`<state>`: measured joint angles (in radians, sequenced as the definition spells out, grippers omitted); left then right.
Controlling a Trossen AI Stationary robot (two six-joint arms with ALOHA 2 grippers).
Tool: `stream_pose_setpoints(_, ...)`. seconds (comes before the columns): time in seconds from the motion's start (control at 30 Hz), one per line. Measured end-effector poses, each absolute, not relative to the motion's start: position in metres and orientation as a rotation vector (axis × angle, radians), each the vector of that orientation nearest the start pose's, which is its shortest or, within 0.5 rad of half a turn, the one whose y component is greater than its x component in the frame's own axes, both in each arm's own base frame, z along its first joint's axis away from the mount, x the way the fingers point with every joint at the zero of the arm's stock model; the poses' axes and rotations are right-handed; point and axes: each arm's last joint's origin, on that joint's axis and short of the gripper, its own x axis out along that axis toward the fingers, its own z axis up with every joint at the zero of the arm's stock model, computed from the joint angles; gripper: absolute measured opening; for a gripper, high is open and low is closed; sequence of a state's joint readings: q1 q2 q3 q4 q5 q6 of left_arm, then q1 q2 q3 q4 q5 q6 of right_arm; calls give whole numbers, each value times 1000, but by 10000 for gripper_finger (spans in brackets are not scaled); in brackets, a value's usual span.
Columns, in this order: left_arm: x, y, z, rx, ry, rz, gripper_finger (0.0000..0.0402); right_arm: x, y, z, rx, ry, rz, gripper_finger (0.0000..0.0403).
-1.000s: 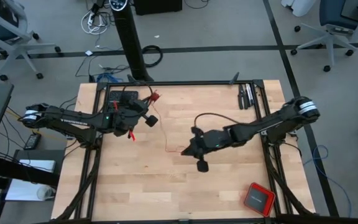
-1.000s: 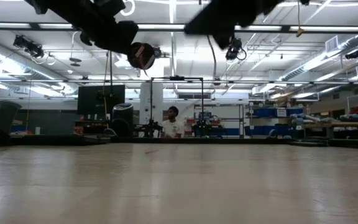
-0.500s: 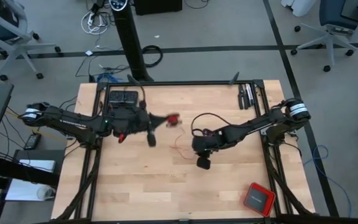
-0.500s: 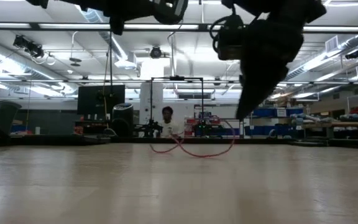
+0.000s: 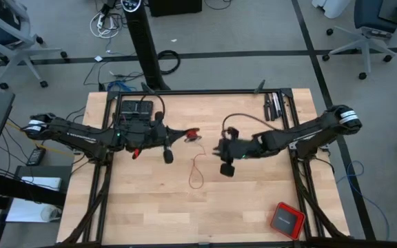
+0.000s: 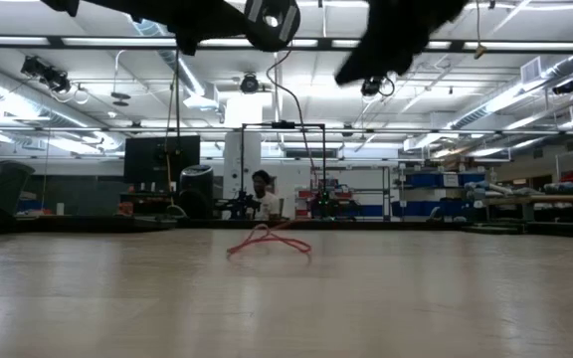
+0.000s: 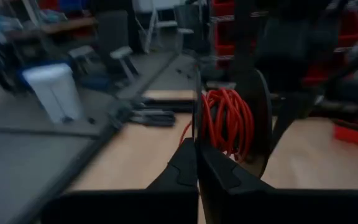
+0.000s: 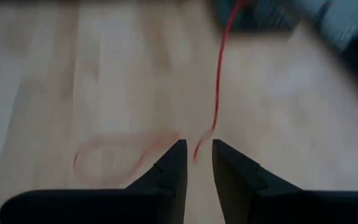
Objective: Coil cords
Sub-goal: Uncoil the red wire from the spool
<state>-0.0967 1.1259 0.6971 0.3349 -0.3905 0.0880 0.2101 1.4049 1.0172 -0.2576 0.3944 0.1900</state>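
A light wooden table (image 5: 150, 207) in a dark metal frame, set on a grey floor in a broad workshop with ceiling strip lights, shelving and a seated person (image 6: 263, 195) far behind. Two office chairs at the far corners of the room in the high view, one on the left (image 5: 5, 34), one on the right (image 5: 371, 31). Two dark arms over the table. Left of centre, the left gripper (image 5: 185, 133) with fingers pressed together, a small spool wound with red turns just past its tips in the left wrist view. One red cord (image 5: 197, 169) in all: a wound bundle at that spool, then a thin strand dropping to a loose loop lying on the wood near the table's middle. Right of centre, the right gripper (image 8: 196, 163) raised above the loop, fingers slightly apart, the strand showing in the gap; grip on it cannot be told. At the near right corner, one red square box (image 5: 286, 220) with a dark top.
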Motion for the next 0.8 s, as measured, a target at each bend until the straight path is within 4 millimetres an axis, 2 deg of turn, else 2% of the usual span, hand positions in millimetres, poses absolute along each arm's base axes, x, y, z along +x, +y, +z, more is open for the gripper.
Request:
stream_pose_setpoints(0.1,249,-7,288,175,94,295,1,294,39,291,-25,480,-247,70)
stream_pose_setpoints(0.23,248,-1,282,210,161,294,1,297,36,297,-28,393,-216,66)
stream_pose_setpoints(0.37,247,4,272,221,258,269,1,305,36,271,-87,363,-204,62)
stream_pose_setpoints(0.57,246,8,266,218,320,243,1,304,17,241,-57,304,-223,61)
stream_pose_setpoints(0.7,248,6,265,209,312,178,1,302,9,237,-6,198,-126,60)
stream_pose_setpoints(0.8,253,4,262,230,307,107,1,302,7,236,10,189,-68,58)
